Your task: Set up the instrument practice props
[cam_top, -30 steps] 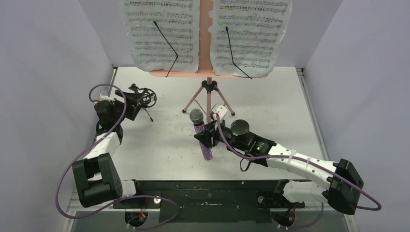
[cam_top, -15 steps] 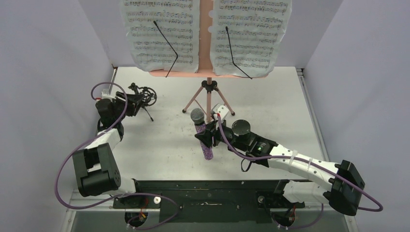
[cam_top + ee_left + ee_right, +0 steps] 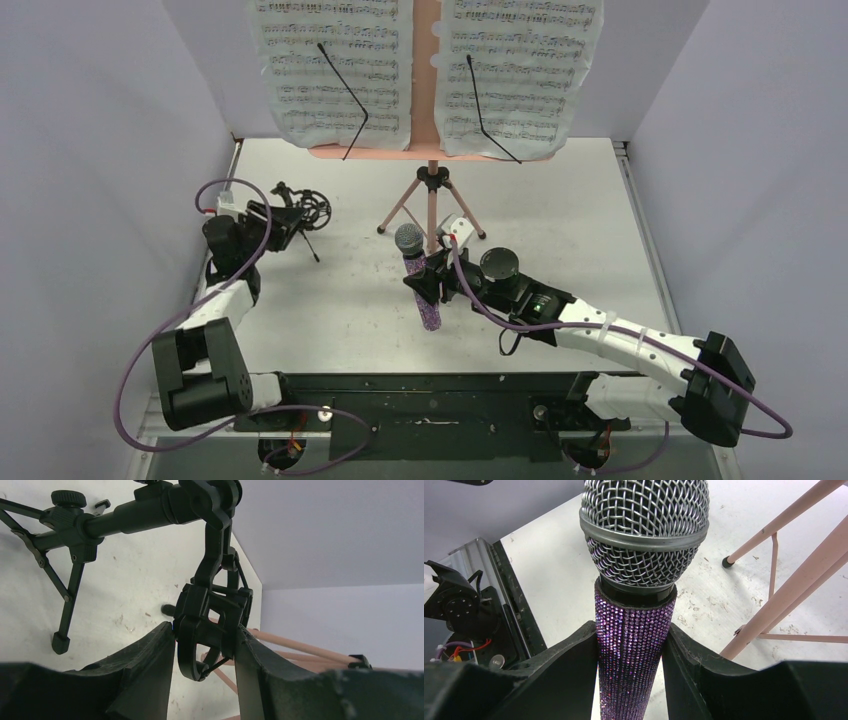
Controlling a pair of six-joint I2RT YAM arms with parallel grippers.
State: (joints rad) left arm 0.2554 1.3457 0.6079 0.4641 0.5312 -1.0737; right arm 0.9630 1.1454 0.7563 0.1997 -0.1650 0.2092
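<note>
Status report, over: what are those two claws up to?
Left gripper shut on clip of mic holder. Right gripper shut on purple microphone. Legs of pink music stand close beside it.

Top cam overhead, facing down; wrist cams close-up; all share table point(image 3: 340, 300).

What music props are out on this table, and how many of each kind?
Pink music stand: 1
White sheet-music pages: 2
Purple microphone: 1
Black mic holder: 1
Total: 5
</note>
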